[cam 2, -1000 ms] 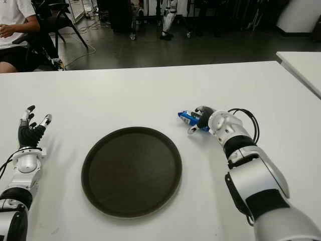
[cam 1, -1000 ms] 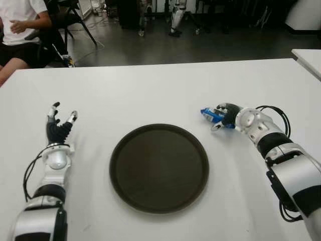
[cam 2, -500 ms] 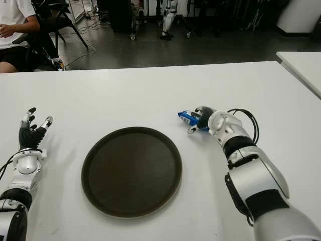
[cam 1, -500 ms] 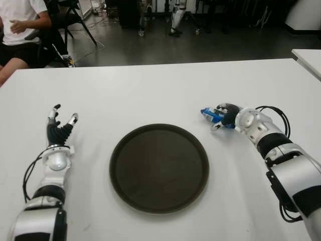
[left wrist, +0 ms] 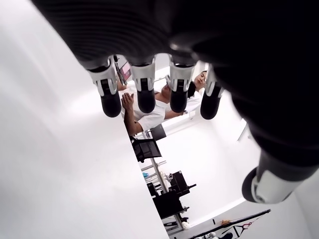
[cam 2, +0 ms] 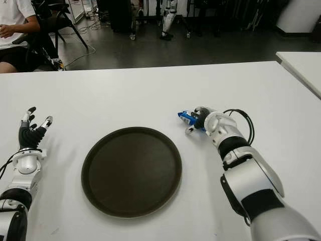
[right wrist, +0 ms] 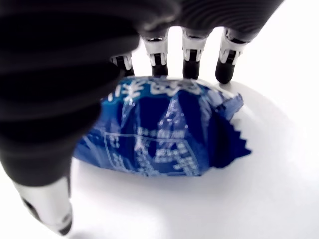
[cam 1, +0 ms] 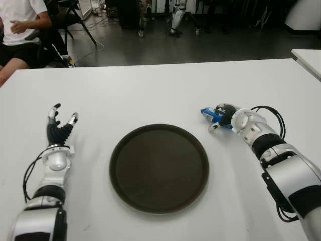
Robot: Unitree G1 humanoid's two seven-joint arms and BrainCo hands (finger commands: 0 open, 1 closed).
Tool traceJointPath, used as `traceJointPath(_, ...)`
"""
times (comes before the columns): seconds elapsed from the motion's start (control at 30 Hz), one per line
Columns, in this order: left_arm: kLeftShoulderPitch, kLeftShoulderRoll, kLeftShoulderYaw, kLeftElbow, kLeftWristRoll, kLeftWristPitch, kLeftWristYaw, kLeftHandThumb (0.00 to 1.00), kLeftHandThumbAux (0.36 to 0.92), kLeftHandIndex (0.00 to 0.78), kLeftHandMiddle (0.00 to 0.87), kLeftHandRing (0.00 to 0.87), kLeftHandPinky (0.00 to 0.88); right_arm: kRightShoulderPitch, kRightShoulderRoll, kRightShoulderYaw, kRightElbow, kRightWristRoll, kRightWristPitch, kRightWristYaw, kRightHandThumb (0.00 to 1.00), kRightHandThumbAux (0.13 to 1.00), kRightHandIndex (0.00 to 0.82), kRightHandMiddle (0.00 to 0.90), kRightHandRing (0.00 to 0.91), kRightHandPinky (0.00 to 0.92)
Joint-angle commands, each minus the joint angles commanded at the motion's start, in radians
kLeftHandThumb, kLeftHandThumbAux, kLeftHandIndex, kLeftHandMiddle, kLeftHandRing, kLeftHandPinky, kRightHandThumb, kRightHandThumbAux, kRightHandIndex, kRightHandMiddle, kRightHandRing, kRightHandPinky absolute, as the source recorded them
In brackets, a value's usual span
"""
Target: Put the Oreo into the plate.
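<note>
Since half a second earlier the right hand had shifted only a little, its wrist turning slightly while the forearm drew nearer the plate; everything else stayed where it was. The hand lay on the white counter, just beyond the far right edge of the dark round plate, with its fingers curled over the blue Oreo packet and the thumb coming round the near side, so that the packet lay between them, not yet clasped. The packet's crimped end stuck out from the hand toward the plate, and the wrist view showed the packet touching the counter beneath it, outside the plate. The left hand showed to the left of the plate, well apart from it, its fingers stretched out, spread and holding nothing. A seated person was visible beyond the counter's far left corner.
</note>
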Motion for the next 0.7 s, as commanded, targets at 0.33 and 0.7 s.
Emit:
traceJointPath(0.33, 0.001, 0.001, -0.004, -0.002, 0.002, 0.005, 0.010, 0.000, 0.606, 0.000, 0.000, 0.000, 0.000, 0.000, 0.004, 0.000, 0.000, -0.003, 0.002, 0.007, 0.000, 0.743, 0.011, 0.079, 0.044, 0.000)
traceJointPath(0.7, 0.001, -0.005, -0.002, -0.007, -0.008, 0.000, -0.007, 0.000, 0.611, 0.000, 0.000, 0.000, 0.000, 0.046, 0.021, -0.088, -0.016, 0.051, -0.030, -0.330, 0.296, 0.788, 0.269, 0.197, 0.188, 0.208)
